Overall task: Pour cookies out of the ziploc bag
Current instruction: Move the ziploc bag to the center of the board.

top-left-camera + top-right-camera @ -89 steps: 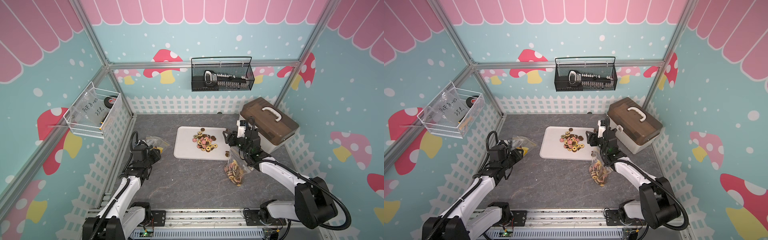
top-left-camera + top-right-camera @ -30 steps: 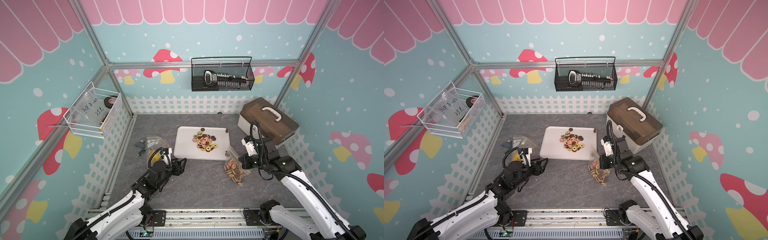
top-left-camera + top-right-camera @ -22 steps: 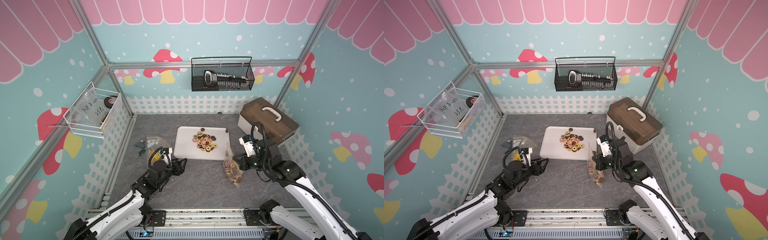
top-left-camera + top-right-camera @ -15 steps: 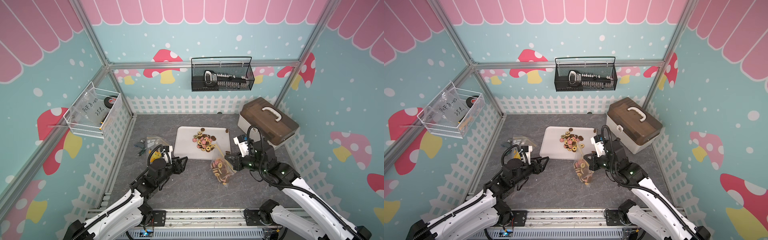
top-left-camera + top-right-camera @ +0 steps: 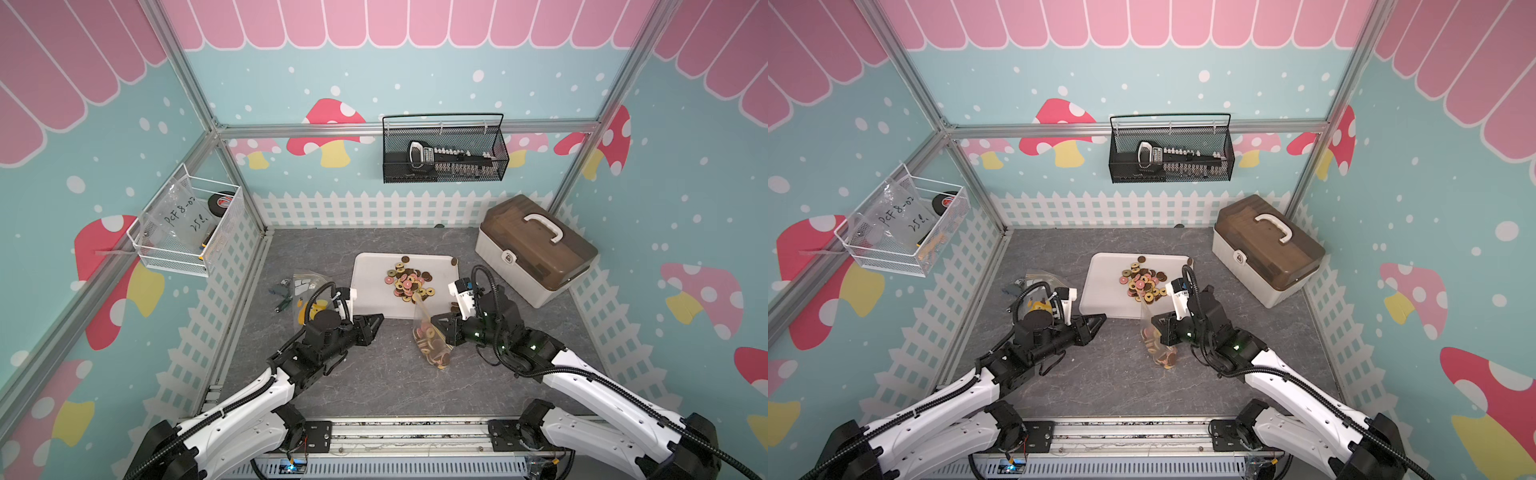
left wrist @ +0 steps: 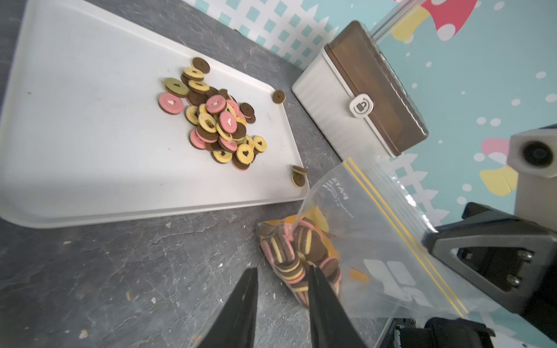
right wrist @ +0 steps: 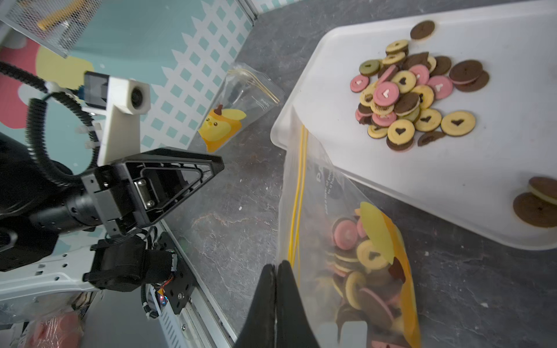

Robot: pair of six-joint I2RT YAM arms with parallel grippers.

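The right tool (image 7: 275,266) is pinching tight on the side edge of the clear bag (image 7: 346,192), right by its yellow zip line. The left tool (image 6: 283,272) is showing only a narrow gap and is holding nothing. In both top views it is pointing at the bag from the left, with a gap between them.

In both top views the bag is hanging in the middle of the frame, just below the lower right corner of the white tray (image 5: 370,286). Lots of cookies (image 7: 361,271) are sitting in the bag's bottom end. A pile (image 5: 409,282) is lying on the tray.

I think the pouring is partly done, and the robot is getting ready for a second grip. Next, the left tool needs to reach the bag's full end, pinch plastic and not a cookie, and lift it. The open end needs to be tipping over the tray, or cookies could be landing on the grey surface (image 5: 374,386).
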